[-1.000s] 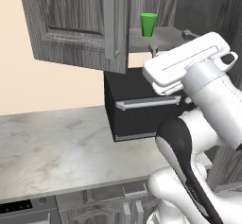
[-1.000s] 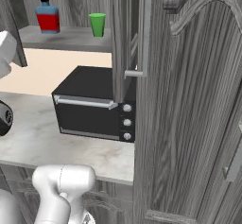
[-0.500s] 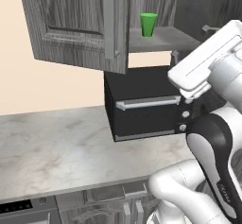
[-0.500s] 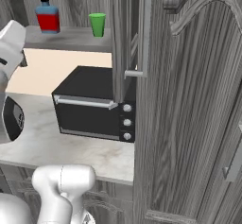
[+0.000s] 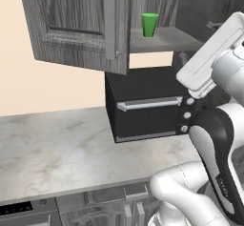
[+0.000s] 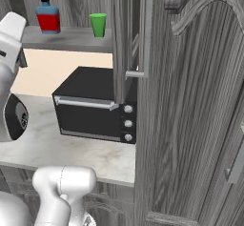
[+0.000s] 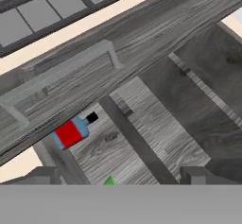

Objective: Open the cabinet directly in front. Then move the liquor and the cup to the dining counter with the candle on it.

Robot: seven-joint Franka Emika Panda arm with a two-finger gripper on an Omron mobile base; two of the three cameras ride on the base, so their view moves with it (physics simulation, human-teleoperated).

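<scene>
In the left base view, you see the cabinet (image 5: 81,27) open, the cup (image 5: 149,25) upright on its shelf. In the right base view, the liquor (image 6: 47,15) stands beside the cup. In the hand view, the fingers (image 7: 120,176) are spread wide, holding nothing.

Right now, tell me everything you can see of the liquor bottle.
The liquor bottle is squarish, blue on top, with a red lower label and a black neck and cap. It stands upright on the grey wood shelf of the open cabinet, left of the green cup and apart from it. Nothing but the shelf touches it.
</scene>
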